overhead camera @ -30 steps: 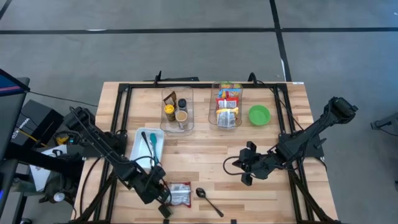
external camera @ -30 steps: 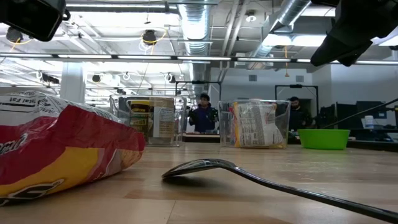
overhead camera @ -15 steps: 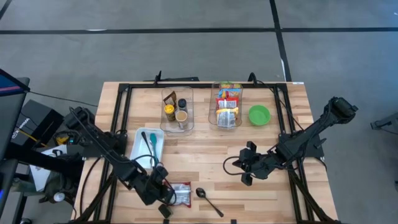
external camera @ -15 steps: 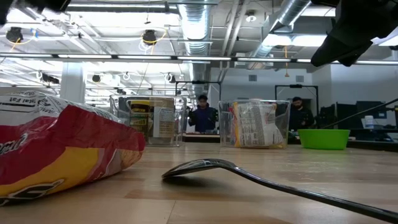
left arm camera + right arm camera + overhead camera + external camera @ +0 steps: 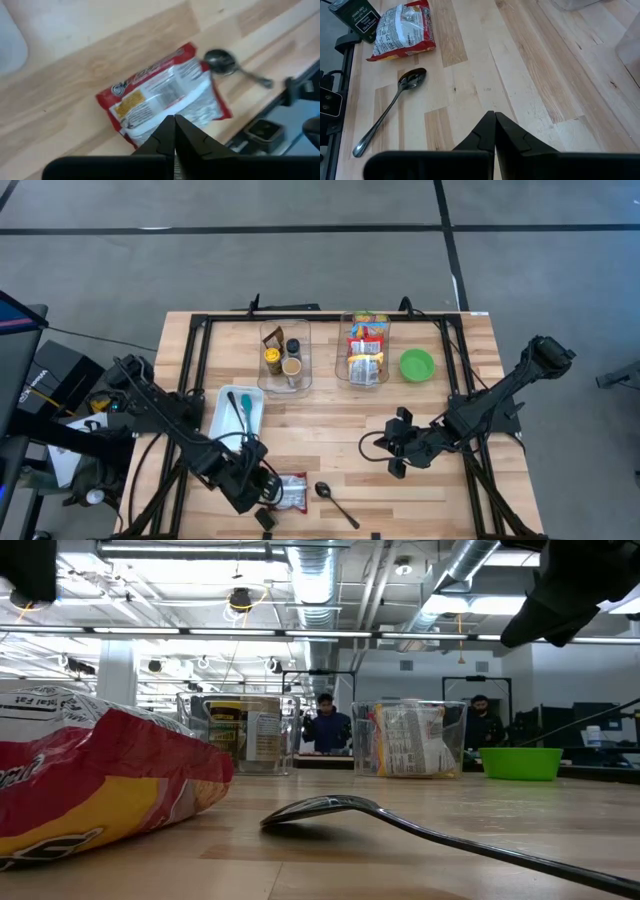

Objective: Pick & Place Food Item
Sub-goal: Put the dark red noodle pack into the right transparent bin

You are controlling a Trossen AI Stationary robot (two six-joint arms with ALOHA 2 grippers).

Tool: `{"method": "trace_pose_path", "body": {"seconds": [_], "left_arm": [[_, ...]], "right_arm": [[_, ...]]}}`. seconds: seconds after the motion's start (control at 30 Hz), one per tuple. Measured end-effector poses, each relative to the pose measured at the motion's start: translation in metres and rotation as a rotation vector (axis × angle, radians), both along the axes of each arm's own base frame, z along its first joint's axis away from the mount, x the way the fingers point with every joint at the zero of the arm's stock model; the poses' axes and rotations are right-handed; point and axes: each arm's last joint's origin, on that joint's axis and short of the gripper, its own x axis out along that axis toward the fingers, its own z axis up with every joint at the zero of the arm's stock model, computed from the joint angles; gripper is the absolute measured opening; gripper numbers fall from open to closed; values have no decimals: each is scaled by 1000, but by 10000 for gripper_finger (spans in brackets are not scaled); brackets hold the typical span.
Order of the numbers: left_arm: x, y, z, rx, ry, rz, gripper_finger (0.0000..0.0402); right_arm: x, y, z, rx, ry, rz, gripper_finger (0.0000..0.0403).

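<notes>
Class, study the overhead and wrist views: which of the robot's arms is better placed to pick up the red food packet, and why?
The left. The left gripper sits shut right beside the red food packet, which lies in the middle of its wrist view. The right gripper waits shut mid-table, with the spoon between it and the packet.

Overhead camera looks straight down; low camera sits level on the worktop; wrist cameras look closely downward, all sharing, apparently, the spoon.

Red-and-white food packet with a yellow patch, green bowl, pale wooden table.
</notes>
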Motion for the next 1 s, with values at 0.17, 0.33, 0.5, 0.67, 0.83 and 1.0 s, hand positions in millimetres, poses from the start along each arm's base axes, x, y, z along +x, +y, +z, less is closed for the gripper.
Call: {"method": "trace_pose_path", "body": {"seconds": [0.17,0.33,0.5,0.67,0.83,1.0], "left_arm": [[5,-7,-24,2,103,-17,0],[6,-11,-39,-13,193,-16,0],[4,-8,-43,12,236,-1,0],[1,-2,-43,32,247,8,0],[0,0,-47,43,240,13,0],[0,-1,-50,29,222,12,4]], "right_arm": [[-1,-1,-1,-8,11,0,0],[-1,-1,-1,-10,13,0,0],[-1,-1,-1,-12,12,-1,0],[-1,-1,-1,-23,13,9,0],[-1,-1,-1,-24,13,10,0],[-1,-1,-1,-26,13,11,0]]}}
